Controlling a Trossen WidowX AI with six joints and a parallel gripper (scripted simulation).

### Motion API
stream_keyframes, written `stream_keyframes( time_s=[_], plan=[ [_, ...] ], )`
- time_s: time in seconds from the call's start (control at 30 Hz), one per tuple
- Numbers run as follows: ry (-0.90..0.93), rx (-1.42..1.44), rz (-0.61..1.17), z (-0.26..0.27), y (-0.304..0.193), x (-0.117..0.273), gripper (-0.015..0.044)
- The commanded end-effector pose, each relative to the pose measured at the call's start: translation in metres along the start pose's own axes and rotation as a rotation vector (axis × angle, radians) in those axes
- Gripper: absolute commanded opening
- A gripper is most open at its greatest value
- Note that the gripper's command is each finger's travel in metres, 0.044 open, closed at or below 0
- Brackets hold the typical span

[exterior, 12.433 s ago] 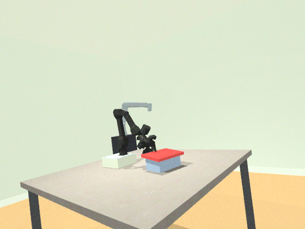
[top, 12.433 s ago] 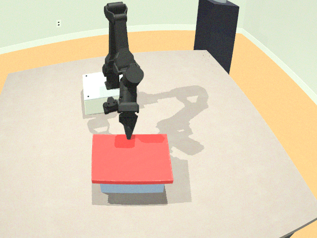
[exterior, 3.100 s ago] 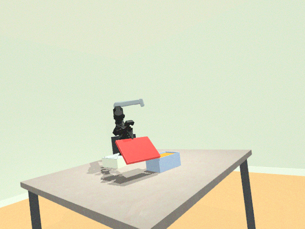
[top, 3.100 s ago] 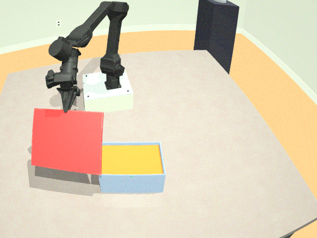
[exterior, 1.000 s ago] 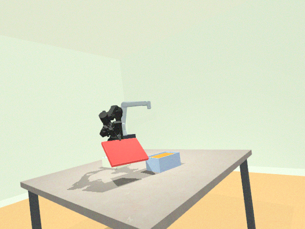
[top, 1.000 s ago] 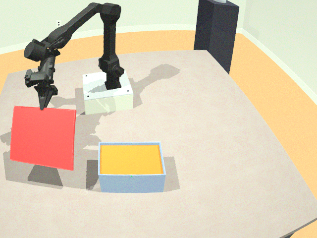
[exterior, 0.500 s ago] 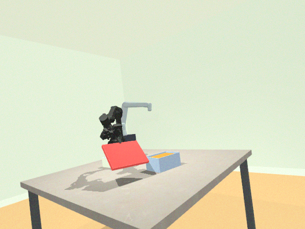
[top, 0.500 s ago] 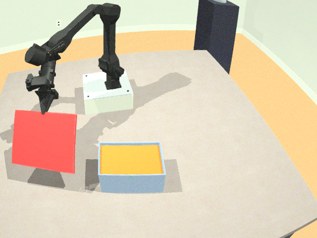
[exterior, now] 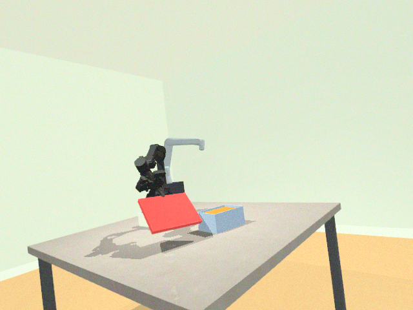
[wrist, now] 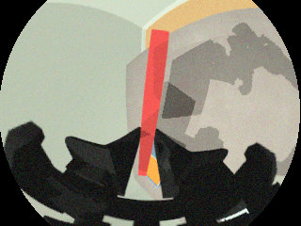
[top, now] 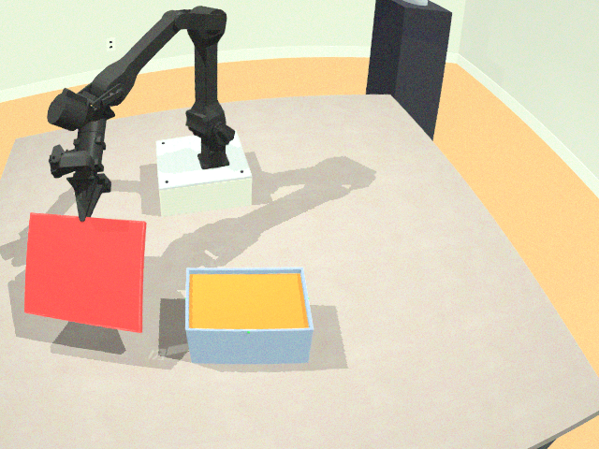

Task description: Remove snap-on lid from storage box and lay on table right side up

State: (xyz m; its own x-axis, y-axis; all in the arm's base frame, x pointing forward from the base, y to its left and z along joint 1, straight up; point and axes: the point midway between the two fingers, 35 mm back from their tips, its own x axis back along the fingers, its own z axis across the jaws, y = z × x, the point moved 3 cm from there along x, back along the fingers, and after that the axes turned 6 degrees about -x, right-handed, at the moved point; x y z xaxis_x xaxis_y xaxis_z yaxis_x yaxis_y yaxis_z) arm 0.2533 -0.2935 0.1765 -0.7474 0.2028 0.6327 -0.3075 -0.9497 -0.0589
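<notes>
Red and steeply tilted, the lid hangs below the pincer, which grasps its edge. Lower and beside the pincer, the blue box stands open on the table.

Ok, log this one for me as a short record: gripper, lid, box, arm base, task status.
gripper: shut on the lid's edge
lid: red, raised off the table, tilted steeply
box: light blue, upright on the table, open at the top, orange inside
arm base: white block, on the table
task status: lid off the box, not yet laid flat; which face will end up on top cannot be told
</notes>
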Motion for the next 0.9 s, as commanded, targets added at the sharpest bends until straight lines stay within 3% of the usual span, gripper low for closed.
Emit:
stream_keyframes(
  time_s=[0.0, 0.87],
  plan=[
    [0.010, 0.009, 0.006, -0.001, -0.001, -0.001, 0.0000],
    [0.010, 0.009, 0.006, -0.017, 0.001, -0.015, 0.0000]
  ],
)
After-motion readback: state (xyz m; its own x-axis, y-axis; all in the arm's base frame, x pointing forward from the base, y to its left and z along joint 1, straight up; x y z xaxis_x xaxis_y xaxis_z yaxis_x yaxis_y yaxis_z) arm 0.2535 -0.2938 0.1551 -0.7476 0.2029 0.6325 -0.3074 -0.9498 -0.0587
